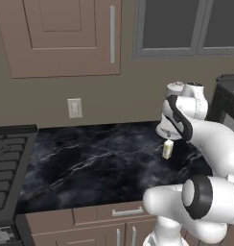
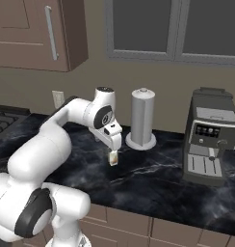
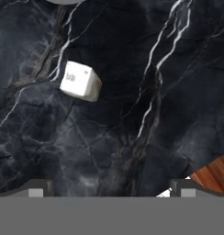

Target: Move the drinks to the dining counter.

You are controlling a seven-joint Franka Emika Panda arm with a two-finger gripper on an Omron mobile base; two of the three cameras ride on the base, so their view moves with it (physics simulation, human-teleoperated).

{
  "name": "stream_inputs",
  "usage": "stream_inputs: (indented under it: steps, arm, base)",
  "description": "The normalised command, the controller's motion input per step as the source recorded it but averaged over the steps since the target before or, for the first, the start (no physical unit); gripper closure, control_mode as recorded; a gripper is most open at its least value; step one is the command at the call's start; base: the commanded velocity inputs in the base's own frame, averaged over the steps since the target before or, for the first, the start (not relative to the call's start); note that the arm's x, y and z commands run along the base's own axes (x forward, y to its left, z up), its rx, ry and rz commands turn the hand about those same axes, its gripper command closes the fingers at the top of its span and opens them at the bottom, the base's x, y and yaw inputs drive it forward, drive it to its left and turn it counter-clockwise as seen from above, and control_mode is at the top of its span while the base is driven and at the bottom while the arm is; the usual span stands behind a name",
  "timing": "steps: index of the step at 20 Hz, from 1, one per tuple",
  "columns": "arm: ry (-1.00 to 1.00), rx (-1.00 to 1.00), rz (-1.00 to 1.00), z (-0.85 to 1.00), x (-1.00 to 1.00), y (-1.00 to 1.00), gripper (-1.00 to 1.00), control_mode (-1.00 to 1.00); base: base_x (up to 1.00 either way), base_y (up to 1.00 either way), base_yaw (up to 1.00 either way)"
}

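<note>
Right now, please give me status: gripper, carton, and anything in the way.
Gripper open, empty, above the worktop. Carton upright, below the gripper and off-centre, not gripped. Paper-towel cylinder stands close behind the carton.

A small white-yellow carton is seen standing upright on a black, white-veined marble worktop, in its middle depth, well back from the front edge. From above, its pale squarish top is shown. Nothing is touching it.
</note>
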Motion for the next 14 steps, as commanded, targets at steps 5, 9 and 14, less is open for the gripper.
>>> stream_inputs:
  steps: [5,9,14]
  arm:
    - [0.0,-0.01,0.0,-0.15,0.26,0.0,-1.0,-1.0]
    - [0.0,0.0,0.0,-0.06,0.25,0.0,-1.0,-1.0]
    - [0.0,0.0,0.0,-0.02,0.3,0.0,-1.0,-1.0]
  base:
    - [0.0,0.0,0.0]
    - [0.0,0.0,0.0]
    - [0.0,0.0,0.0]
